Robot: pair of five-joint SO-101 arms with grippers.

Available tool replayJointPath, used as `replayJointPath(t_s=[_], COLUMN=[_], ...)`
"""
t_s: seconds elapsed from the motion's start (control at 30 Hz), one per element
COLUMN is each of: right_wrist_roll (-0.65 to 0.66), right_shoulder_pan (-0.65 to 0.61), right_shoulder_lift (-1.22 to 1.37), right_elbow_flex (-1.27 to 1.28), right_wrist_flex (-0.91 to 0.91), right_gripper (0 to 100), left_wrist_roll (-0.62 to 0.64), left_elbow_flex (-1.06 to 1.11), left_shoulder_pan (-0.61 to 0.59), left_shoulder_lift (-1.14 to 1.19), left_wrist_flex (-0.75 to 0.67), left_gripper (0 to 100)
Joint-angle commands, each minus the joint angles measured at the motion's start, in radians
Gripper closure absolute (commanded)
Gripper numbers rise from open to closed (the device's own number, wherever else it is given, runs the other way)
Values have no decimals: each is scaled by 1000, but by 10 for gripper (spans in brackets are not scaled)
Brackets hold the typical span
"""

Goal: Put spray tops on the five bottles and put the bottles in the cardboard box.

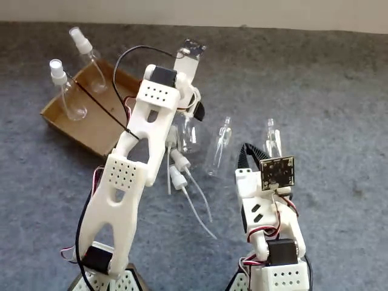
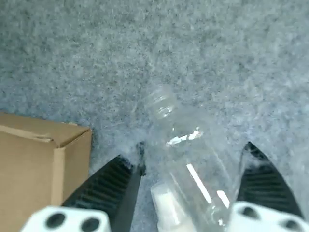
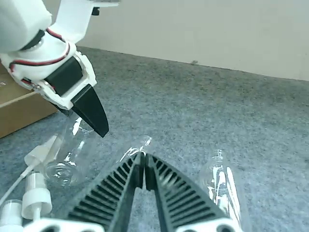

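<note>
Clear bottle (image 2: 189, 162), base cut off, left tool (image 2: 194, 148) spread apart around it, right tool (image 3: 144, 165) pressed together, empty

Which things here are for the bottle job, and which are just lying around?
For the job:
cardboard box
two capped bottles in it
three open bottles
loose spray tops
left gripper, fingers open around one bottle
right gripper, fingers shut

Just there:
grey carpet
pale wall
</note>
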Motion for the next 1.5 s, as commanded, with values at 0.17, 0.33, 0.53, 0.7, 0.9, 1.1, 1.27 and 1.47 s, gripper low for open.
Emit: replayJointPath(t_s=[0.17, 0.33, 0.53, 0.7, 0.9, 1.1, 1.27, 1.47], right_wrist_roll=[-3, -3, -3, -3, -3, -3, -3, -3], right_shoulder_pan=[7, 7, 7, 7, 7, 7, 7, 7], right_shoulder_lift=[-5, -5, -5, -5, -5, -5, -5, -5], right_elbow_flex=[104, 104, 104, 104, 104, 104, 104, 104], right_wrist_flex=[1, 1, 1, 1, 1, 1, 1, 1], right_gripper=[993, 993, 993, 993, 993, 993, 993, 993], left_wrist_roll=[0, 3, 0, -2, -2, -2, -2, -3], left_elbow_flex=[-39, -36, -35, -35, -35, -35, -35, -44], left_shoulder_pan=[44, 50, 45, 45, 45, 45, 48, 45], left_shoulder_lift=[-4, -2, -1, -1, -1, -1, 8, 81], left_wrist_flex=[43, 46, 89, 95, 104, 109, 104, 101], left_gripper=[786, 786, 785, 783, 660, 654, 685, 721])
